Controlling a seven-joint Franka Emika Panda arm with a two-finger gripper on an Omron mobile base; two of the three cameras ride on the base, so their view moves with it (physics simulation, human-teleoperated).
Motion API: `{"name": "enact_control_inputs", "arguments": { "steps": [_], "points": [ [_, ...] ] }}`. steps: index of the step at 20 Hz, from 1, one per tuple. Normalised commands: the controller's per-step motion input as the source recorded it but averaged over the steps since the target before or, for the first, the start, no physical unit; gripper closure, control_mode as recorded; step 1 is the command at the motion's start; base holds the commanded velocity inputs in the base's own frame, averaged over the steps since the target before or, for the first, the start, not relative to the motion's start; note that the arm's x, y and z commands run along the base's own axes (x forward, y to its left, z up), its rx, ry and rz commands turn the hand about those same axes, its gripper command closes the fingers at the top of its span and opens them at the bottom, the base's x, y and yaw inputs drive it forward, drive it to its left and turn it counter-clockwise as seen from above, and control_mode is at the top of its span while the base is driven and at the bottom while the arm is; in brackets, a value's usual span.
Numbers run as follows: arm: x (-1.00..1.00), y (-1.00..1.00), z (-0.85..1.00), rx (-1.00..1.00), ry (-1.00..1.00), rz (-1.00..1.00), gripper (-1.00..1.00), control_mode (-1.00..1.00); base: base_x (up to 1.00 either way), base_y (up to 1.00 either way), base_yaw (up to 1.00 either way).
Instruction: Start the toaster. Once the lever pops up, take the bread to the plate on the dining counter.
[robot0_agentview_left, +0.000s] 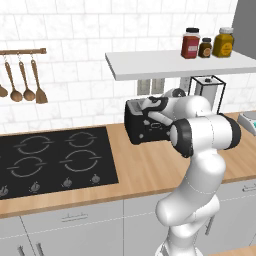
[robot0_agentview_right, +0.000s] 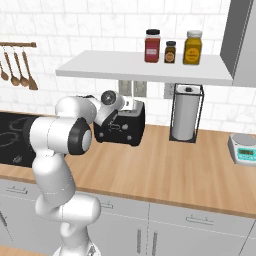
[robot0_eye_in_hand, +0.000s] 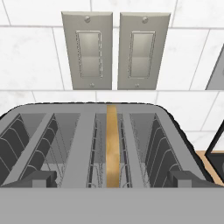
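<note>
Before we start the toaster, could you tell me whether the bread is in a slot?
In: the bread stands on edge inside a slot of the toaster.

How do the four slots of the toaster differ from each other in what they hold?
In the hand view, the third slot from the left in the toaster holds a slice of bread standing on edge near its middle; the other three slots hold nothing. All four slots show the same wire guides and lie side by side.

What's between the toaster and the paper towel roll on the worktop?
Nothing: in the right base view, bare wood worktop separates the toaster from the paper towel roll in its black wire stand.
</note>
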Motion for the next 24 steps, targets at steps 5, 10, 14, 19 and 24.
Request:
{"name": "enact_control_inputs", "arguments": {
  "steps": [5,10,14,19,24],
  "points": [
    [0.0,0.0,0.0,0.0,0.0,0.0,-1.0,-1.0,0.0,0.0,0.0],
    [0.0,0.0,0.0,0.0,0.0,0.0,-1.0,-1.0,0.0,0.0,0.0],
    [0.0,0.0,0.0,0.0,0.0,0.0,-1.0,-1.0,0.0,0.0,0.0],
    [0.0,0.0,0.0,0.0,0.0,0.0,-1.0,-1.0,0.0,0.0,0.0],
    [0.0,0.0,0.0,0.0,0.0,0.0,-1.0,-1.0,0.0,0.0,0.0]
  ]
}}
